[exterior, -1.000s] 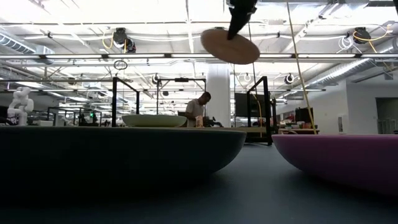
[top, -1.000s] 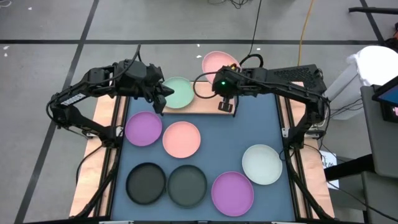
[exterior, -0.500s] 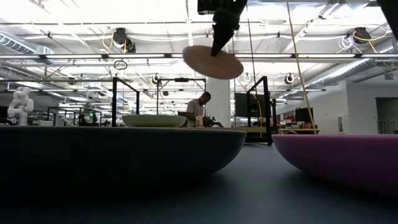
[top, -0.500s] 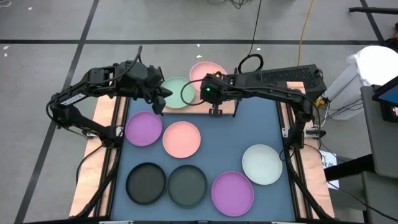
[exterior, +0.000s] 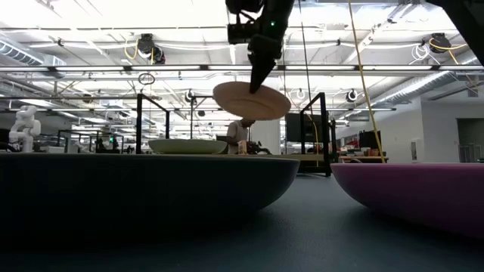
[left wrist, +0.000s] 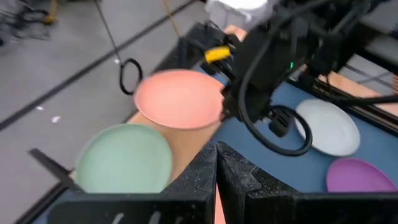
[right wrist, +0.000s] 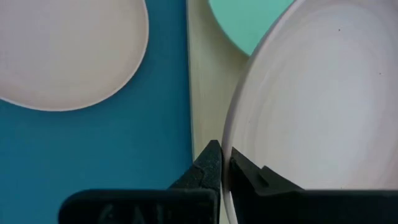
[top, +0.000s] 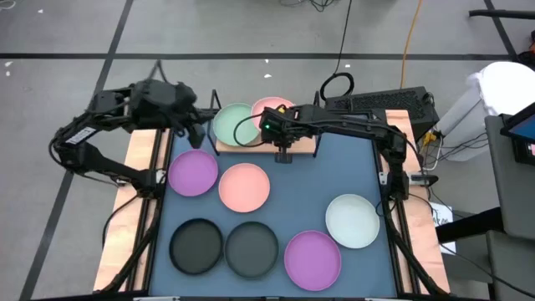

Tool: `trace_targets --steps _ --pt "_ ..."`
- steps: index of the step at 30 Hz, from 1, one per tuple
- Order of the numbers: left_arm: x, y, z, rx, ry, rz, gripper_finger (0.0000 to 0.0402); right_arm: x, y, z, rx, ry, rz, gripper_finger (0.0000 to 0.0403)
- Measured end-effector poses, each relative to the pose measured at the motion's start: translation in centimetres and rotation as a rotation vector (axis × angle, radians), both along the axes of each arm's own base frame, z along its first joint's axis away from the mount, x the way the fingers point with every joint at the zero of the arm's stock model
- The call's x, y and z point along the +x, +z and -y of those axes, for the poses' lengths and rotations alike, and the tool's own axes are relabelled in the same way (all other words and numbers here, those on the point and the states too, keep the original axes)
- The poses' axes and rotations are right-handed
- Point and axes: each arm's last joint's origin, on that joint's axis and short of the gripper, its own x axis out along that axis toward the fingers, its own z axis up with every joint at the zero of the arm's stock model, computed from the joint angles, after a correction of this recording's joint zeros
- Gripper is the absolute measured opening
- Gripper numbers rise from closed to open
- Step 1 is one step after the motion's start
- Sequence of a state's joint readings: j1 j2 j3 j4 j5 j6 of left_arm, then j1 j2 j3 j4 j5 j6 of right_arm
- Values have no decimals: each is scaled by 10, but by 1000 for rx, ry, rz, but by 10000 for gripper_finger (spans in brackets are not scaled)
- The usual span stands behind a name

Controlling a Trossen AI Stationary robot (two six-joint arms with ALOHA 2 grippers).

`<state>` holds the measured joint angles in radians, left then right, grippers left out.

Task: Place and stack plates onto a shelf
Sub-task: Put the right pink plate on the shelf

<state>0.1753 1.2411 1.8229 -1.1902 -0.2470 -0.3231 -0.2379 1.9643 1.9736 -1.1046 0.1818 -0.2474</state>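
Observation:
A pink plate [top: 270,111] hangs in my right gripper [top: 281,140] above the light wooden shelf [top: 251,149], overlapping the right edge of the mint green plate [top: 232,124] that lies flat on the shelf. The low view shows the pink plate [exterior: 251,100] in the air above the mint plate [exterior: 187,146]. My left gripper [top: 195,131] is shut and empty, left of the mint plate. Its wrist view shows the shut gripper [left wrist: 216,165], the mint plate [left wrist: 124,158] and the pink plate [left wrist: 180,99]. My right gripper pinches the pink plate's rim [right wrist: 239,140] between its two fingers [right wrist: 210,163], on the side toward the table's near edge. The fingers [exterior: 257,72] come down from above. The plate is lifted clear of the shelf, nearly level and slightly tilted.
On the dark blue mat [top: 326,171] lie a purple plate [top: 193,173], a second pink plate [top: 244,186], two dark grey plates [top: 196,246] [top: 251,249], another purple plate [top: 313,259] and a whitish plate [top: 352,221]. Thin black posts stand at the shelf's corners.
My right gripper has carried the pink plate toward the table's left and down, from beside the shelf's right end until it overlaps the mint plate. My left gripper has drawn back toward the table's left edge, away from the mint plate.

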Motion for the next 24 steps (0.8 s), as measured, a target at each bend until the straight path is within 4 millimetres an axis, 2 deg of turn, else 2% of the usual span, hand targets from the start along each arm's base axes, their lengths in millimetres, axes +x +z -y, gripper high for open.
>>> trace_targets --steps 5,10,24 --pt "-21 6 2 31 43 22 10 0 -7 9 12 -41 -15 0" --pt "-33 7 4 21 61 21 10 -6 -24 23 34 -106 -46 0" --pt "-26 4 3 19 71 -5 10 -22 -66 33 69 -142 -170 0"
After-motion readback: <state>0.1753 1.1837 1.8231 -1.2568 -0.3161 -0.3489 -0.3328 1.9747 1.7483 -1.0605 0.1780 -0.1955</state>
